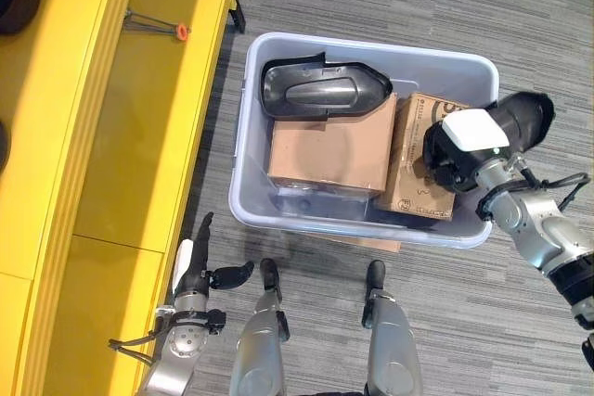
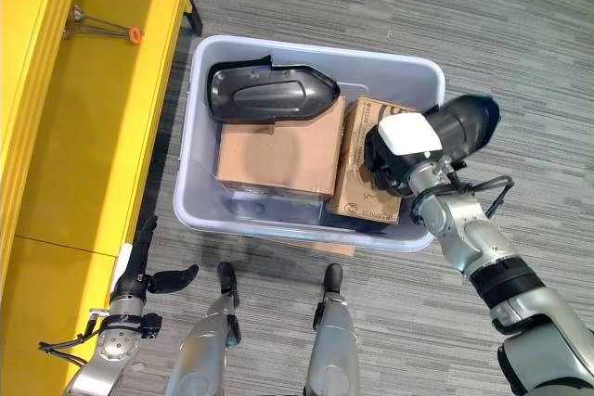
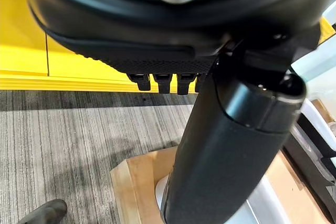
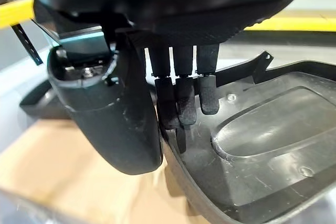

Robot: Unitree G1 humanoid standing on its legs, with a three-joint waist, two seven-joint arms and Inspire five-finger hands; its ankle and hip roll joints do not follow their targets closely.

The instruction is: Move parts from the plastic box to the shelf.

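Observation:
A grey plastic box (image 1: 249,150) stands on the carpet and holds a black moulded shell part (image 1: 320,90) lying on a large cardboard carton (image 1: 329,147), with a smaller printed carton (image 1: 418,159) beside it. My right hand (image 1: 452,157) hovers over the box's right side. Its thumb and fingers (image 4: 178,103) pinch the rim of a second black shell part (image 4: 262,129), which juts out past the box's right rim (image 1: 522,116). My left hand (image 1: 192,274) hangs low beside the yellow shelf (image 1: 139,136), its fingers straight and thumb spread, holding nothing.
The shelf runs along the left, and a thin tool with an orange tip (image 1: 156,23) lies on its far end. A cardboard carton lies under the box. Grey carpet surrounds the box on the right and far sides.

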